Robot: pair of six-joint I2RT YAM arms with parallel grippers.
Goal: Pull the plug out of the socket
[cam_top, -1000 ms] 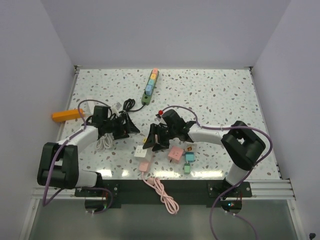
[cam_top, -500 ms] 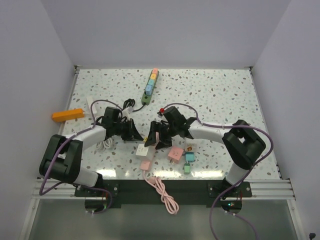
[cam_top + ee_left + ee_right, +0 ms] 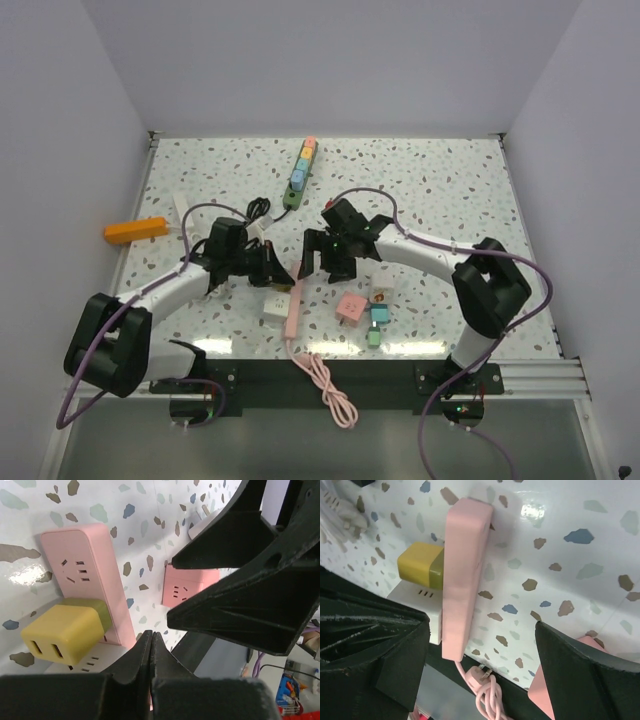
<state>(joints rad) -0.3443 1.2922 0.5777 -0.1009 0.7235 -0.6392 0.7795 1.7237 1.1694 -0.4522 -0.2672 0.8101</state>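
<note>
Judging by the yellow plug [image 3: 65,632], seated in the pink strip [image 3: 85,575] on the bench [image 3: 430,190], none of the pull is done: gripping it and drawing it out both remain. My left tool [image 3: 150,647] is pinched together on nothing, just beside the plug. My right tool [image 3: 482,630] gapes wide, with the strip between its fingers. I count one yellow plug, two white cubes, one pink strip, one pink cube [image 3: 350,308] and two teal cubes [image 3: 380,314] near the strip.

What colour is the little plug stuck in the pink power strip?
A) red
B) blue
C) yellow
C: the plug sitting in the pink power strip is a yellow block.
</note>
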